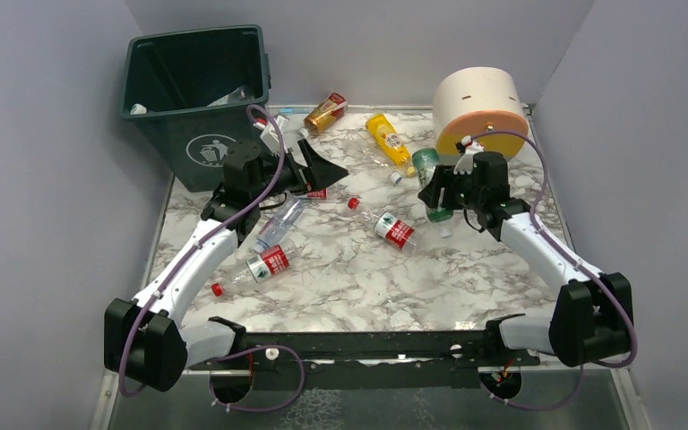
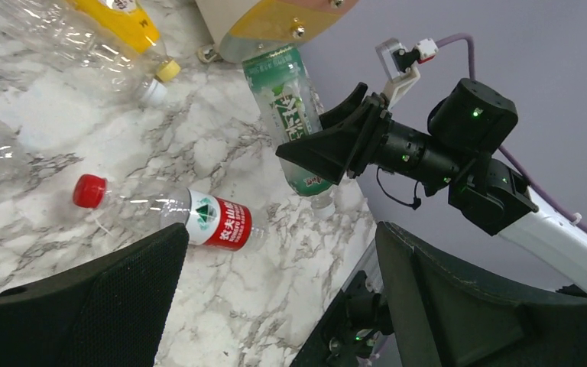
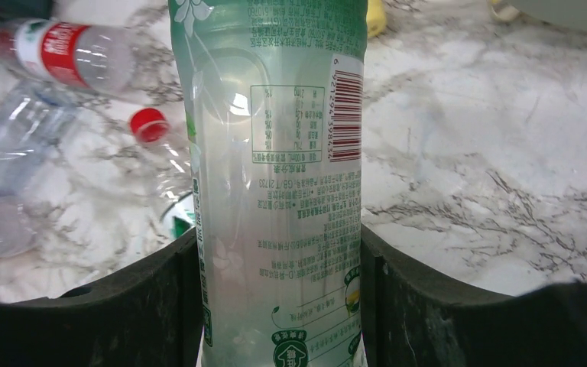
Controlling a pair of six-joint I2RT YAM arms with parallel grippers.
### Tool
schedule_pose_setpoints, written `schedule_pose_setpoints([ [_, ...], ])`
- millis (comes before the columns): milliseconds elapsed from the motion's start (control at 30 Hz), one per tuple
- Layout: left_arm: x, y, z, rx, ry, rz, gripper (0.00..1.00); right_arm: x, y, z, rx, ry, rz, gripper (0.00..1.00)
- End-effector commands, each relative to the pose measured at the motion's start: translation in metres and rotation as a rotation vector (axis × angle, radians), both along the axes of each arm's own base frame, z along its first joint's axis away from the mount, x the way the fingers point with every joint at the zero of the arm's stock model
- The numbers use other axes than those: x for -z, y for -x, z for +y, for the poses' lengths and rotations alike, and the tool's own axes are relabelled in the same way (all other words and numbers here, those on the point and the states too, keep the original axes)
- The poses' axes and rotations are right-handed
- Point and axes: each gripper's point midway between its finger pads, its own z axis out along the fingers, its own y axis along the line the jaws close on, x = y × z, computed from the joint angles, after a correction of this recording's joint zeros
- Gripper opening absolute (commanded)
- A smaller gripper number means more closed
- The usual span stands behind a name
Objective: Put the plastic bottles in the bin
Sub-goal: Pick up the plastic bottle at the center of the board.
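Now, the bin [image 1: 195, 134] stands at eleven o'clock on the table [image 1: 358, 278], and at its four o'clock the left gripper [image 1: 327, 170] gapes fully wide, holding nothing. Loose plastic bottles [image 1: 269, 262] lie mid-table. Toward two o'clock the right gripper [image 1: 436, 199] presses both fingers against a green-labelled bottle [image 3: 275, 191], at the cream cylinder's [image 1: 479, 107] seven o'clock.

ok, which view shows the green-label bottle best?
Left wrist: nearly the whole green-label bottle, with the right hand clamped on it. Right wrist shows only a close-up of its label between the fingers; top external, partly hidden by that hand.
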Motion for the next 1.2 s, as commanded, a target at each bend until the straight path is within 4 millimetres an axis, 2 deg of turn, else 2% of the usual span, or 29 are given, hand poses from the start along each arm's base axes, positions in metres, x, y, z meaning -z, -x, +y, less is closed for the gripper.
schedule_pose_setpoints([
  [0,-0.014,0.0,-0.017,0.012,0.064,-0.041,0.99,-0.038,0.008,0.021,-0.093,-0.101,-0.04,0.64],
  [267,-0.021,0.007,-0.043,0.046,0.105,-0.061,0.99,-0.074,0.02,0.052,-0.222,-0.249,-0.06,0.65],
  [467,-0.01,0.008,-0.067,0.061,0.077,-0.055,0.99,-0.097,0.035,0.079,-0.312,-0.343,-0.065,0.65],
  [700,0.0,0.006,-0.085,0.044,0.047,-0.055,0.99,-0.12,0.049,0.102,-0.391,-0.388,-0.083,0.66],
  [1000,0.002,0.002,-0.099,0.023,0.052,-0.064,0.99,-0.129,0.067,0.128,-0.458,-0.417,-0.078,0.66],
  [1167,0.005,0.0,-0.102,0.018,0.053,-0.062,0.99,-0.13,0.073,0.137,-0.479,-0.419,-0.077,0.66],
])
